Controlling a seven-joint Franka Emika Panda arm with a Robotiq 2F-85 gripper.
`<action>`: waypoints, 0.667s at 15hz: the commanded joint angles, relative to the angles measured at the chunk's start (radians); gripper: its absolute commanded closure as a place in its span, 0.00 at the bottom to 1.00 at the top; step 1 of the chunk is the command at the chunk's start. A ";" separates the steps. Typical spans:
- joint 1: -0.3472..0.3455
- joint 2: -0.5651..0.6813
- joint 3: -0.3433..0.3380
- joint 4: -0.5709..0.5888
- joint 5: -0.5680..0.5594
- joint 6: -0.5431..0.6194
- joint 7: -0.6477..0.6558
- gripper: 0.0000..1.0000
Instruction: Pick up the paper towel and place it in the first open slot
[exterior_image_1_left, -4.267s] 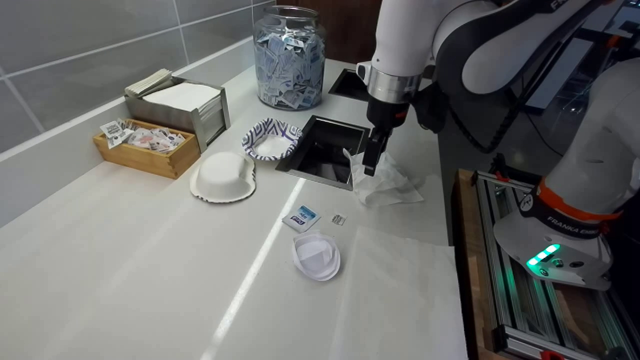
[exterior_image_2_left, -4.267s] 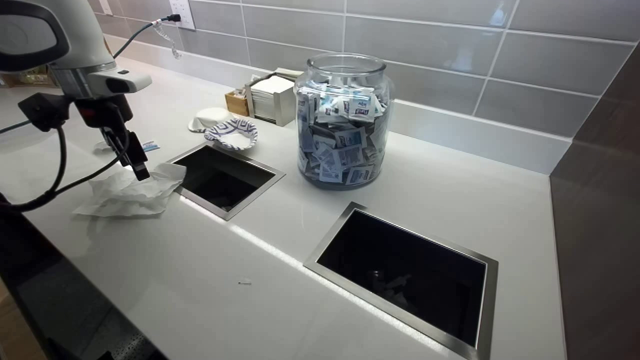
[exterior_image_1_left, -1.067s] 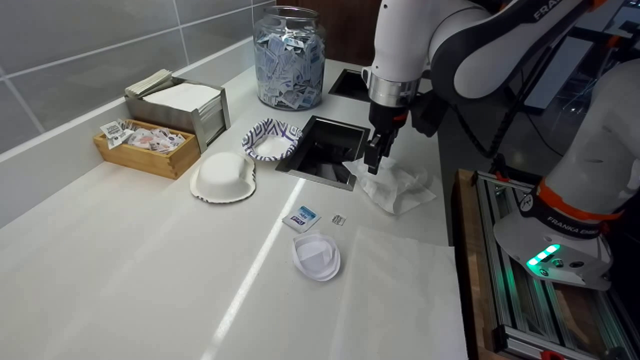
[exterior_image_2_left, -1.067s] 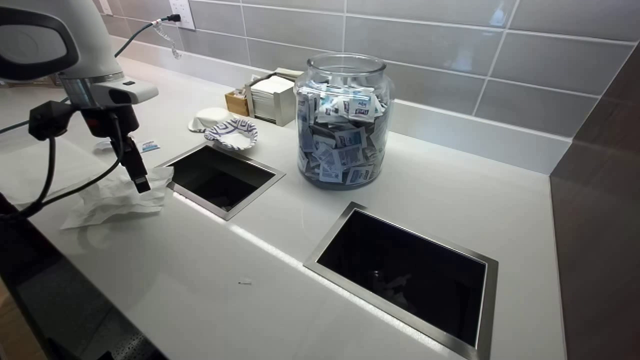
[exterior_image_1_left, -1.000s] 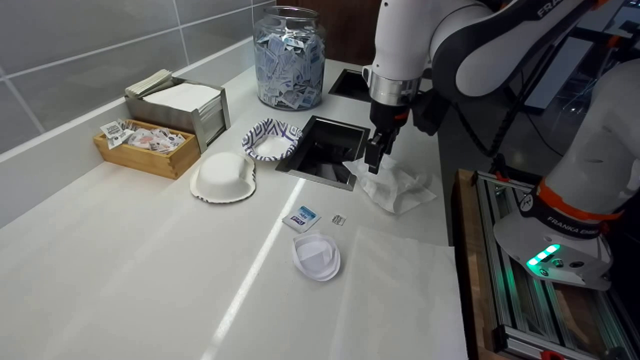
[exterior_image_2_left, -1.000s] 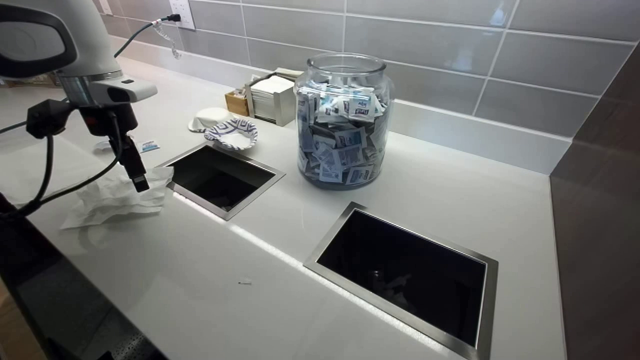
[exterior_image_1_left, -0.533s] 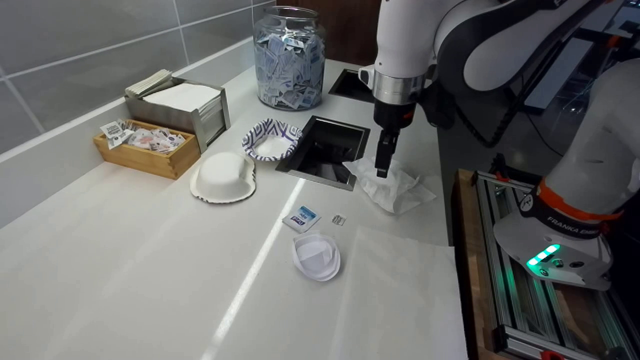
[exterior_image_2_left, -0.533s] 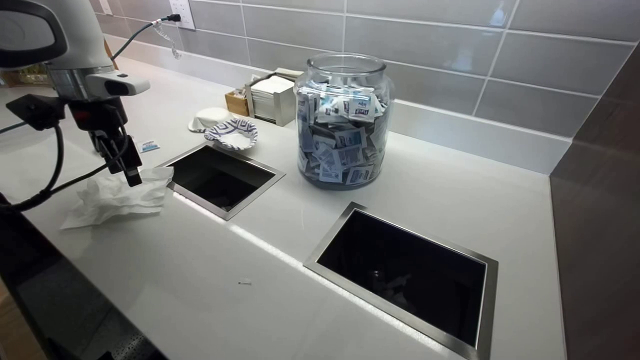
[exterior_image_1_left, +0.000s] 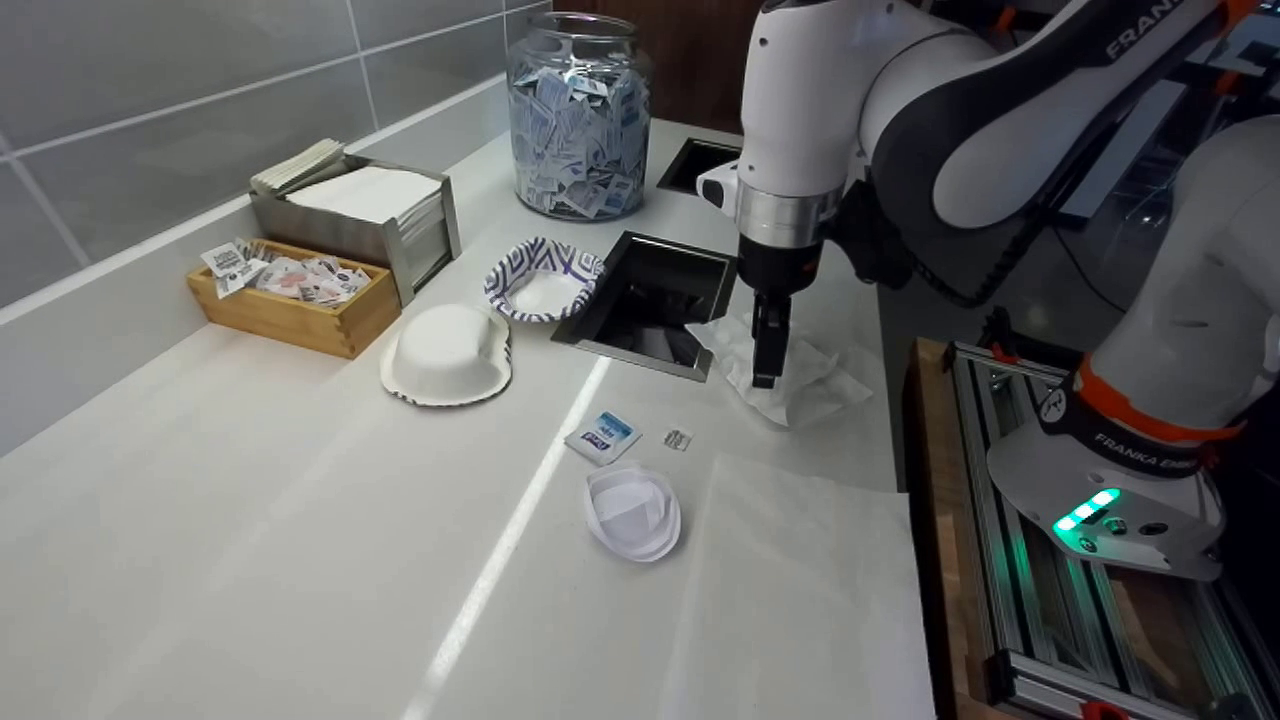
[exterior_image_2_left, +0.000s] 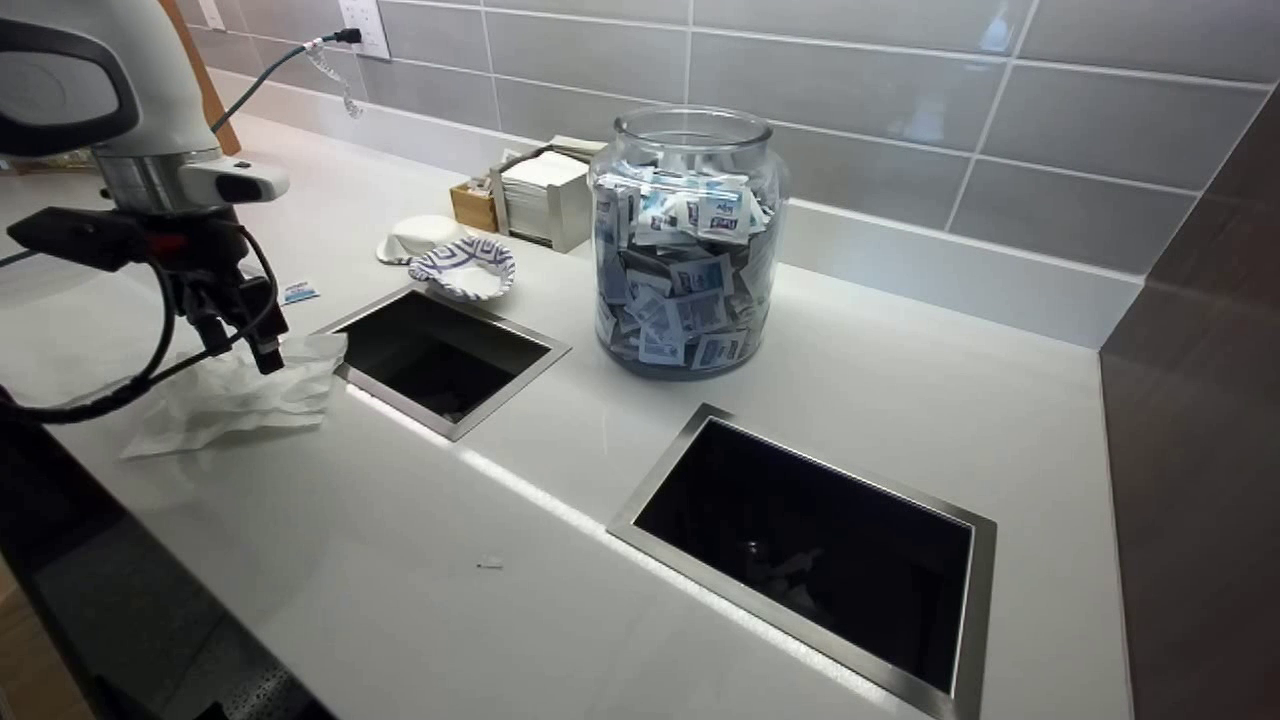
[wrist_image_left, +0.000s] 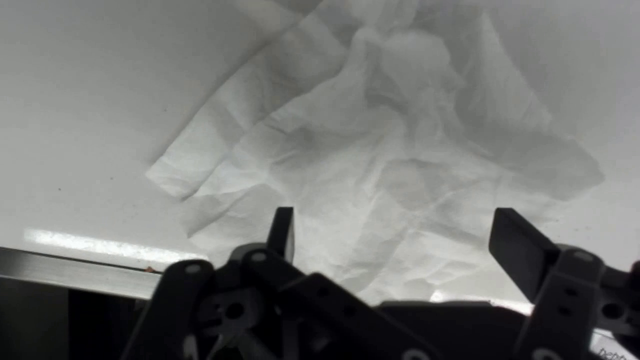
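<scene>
The paper towel (exterior_image_1_left: 822, 388) is a crumpled white sheet lying on the counter beside the nearer dark slot (exterior_image_1_left: 630, 362). It also shows in an exterior view (exterior_image_2_left: 205, 415) and fills much of the wrist view (wrist_image_left: 345, 135). One corner of it touches or overlaps the slot's metal rim. My gripper (exterior_image_1_left: 768, 380) points down over the towel. In the wrist view the gripper (wrist_image_left: 395, 208) has its two fingers wide apart, with towel visible between and beyond them and nothing held. Whether the fingertips touch the towel I cannot tell. A farther slot (exterior_image_2_left: 663, 470) has its own metal frame.
A patterned bowl (exterior_image_1_left: 545, 280) sits at the nearer slot's edge, with an upturned white bowl (exterior_image_1_left: 447, 355) beside it. A large glass jar (exterior_image_2_left: 685, 260) of sachets stands behind the slots. A sachet (exterior_image_1_left: 603, 437), a clear lid (exterior_image_1_left: 632, 512) and a flat white sheet (exterior_image_1_left: 800, 590) lie near.
Over about four seconds the towel has shifted slightly away from the slot. In the last second my gripper has turned and its fingers show spread; the towel has stayed put.
</scene>
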 joint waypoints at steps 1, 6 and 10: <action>0.023 0.054 0.004 0.000 0.029 0.034 -0.033 0.00; 0.027 0.105 0.007 -0.001 0.011 0.019 -0.011 0.00; 0.024 0.108 0.004 -0.010 0.002 0.026 0.002 0.41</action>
